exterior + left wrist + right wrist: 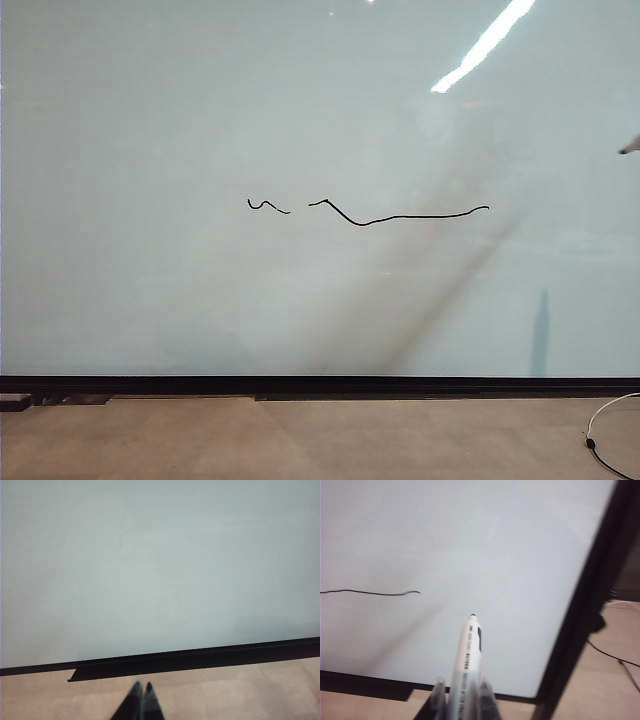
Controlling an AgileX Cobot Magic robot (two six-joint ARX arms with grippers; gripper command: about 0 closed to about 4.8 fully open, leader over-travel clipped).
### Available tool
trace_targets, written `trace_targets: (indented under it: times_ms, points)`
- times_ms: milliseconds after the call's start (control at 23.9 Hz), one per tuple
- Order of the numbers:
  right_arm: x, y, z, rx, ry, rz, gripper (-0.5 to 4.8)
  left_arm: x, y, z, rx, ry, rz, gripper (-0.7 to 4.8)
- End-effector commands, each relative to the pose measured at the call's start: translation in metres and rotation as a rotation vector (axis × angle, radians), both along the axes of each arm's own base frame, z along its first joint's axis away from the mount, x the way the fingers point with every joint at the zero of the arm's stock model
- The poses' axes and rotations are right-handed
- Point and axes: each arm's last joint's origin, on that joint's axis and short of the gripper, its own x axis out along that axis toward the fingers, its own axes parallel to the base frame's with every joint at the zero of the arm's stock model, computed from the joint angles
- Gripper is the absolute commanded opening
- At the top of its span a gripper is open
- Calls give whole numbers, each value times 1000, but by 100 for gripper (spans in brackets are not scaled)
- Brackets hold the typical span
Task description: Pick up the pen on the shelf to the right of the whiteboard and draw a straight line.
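Exterior view: whiteboard (200, 120) fills almost the whole picture, upright, glossy and pale, with a black strip along its foot and tan floor (300, 440) below.
Line: thin black stroke (400, 215) across the middle of the board, wavy rather than true, with a short separate squiggle just to its left. By the look of it, the drawing step is done or nearly so.
Pen: slim whitish marker (466, 665) with a dark tip, held in the right gripper (462, 697), tip aimed at the board but apart from it, off beyond the stroke's right end. In the exterior view only its tip shows, at the right edge.
Right gripper: clenched on the pen's lower barrel, one finger on each side.
Left gripper: low before the board's bottom strip (141, 702), its two fingers pressed together, holding nothing.
Handling: pen looks light, stiff and smooth, so likely to twist or slide if squeezed off centre. Mid-barrel is the safest place to grip, leaving the tip free.
Board surface: hard and slick; I judge the tip will skate easily, so light steady pressure suits it.
Edges: black frame (590, 595) runs close by the pen on the board's right side, with a white cable (610, 430) on the floor near that corner.
Open room: wide bare board above, below and left of the stroke.
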Motion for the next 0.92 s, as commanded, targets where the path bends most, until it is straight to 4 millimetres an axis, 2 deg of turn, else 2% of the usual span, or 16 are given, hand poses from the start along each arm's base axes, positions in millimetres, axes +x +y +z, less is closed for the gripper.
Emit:
trace_targets:
  times_ms: [42, 334, 460, 669, 752, 919]
  points:
    - [-14, -3, -5, -4, -16, -86, -9, 0, 0, 2, 1, -16, 0, -5]
    - [-31, -6, -9, 4, -78, -145, -9, 0, 0, 2, 1, -16, -1, -5]
    - [-30, -5, -16, -3, -46, -116, -9, 0, 0, 2, 2, -16, 0, -5]
    - [-25, 0, -31, -3, -26, 40, -9, 0, 0, 2, 1, -16, 0, -5]
    - [-23, 1, -35, 2, -73, 94, -9, 0, 0, 2, 1, -16, -1, -5]
    - [-20, 1, -40, 5, -139, 88, -9, 0, 0, 2, 1, -16, -1, -5]
